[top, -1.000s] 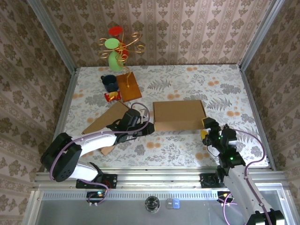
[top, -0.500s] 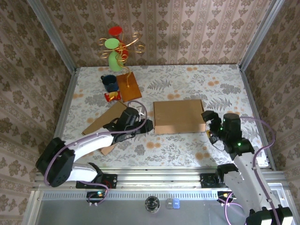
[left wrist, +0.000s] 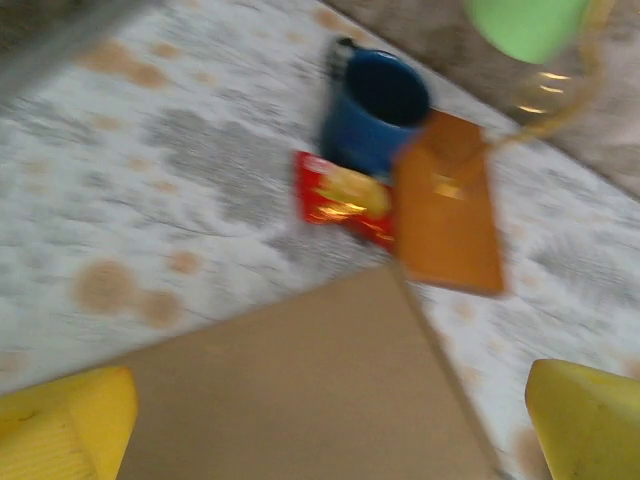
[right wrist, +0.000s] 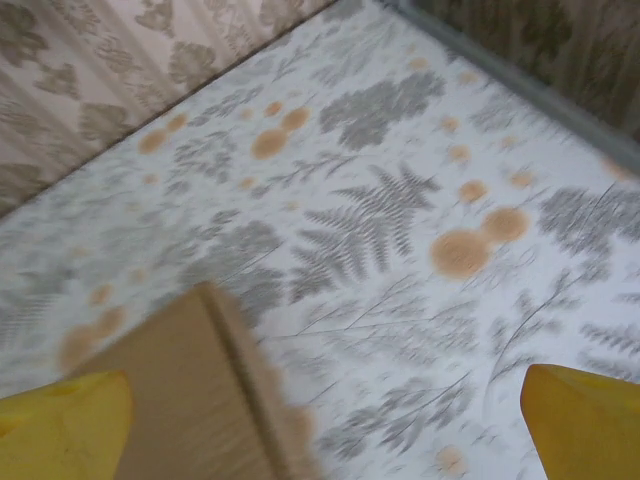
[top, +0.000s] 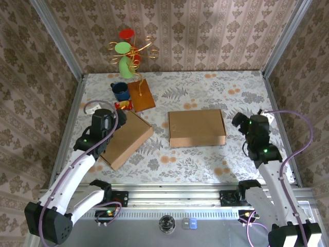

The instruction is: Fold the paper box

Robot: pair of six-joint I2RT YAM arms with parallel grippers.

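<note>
**Both grippers wide open, paper box flat at mid-surface**

The paper box lies flat & closed approx at the centre of the floral surface, w/ a long side toward the arm bases. Both grippers are clear of it.

The right gripper hangs just R of the box, near its R edge but apart from it. Its yellow fingers are spread wide w/ nothing btwn them. The wrist cam shows a box corner beside one finger and bare surface beyond.

The left gripper is well L of the box, over the far end of a second cardboard piece. That piece lies tilted just L of the box w/o touching it. The jaws here also stand fully apart, gripping nothing. The fingertips don't touch that cardboard, though the wrist pic is blurred.

Farther back & L of the box sit a red packet and a blue mug right behind it. An orange board lies beside both, carrying a wire stand w/ green & red discs.
</note>
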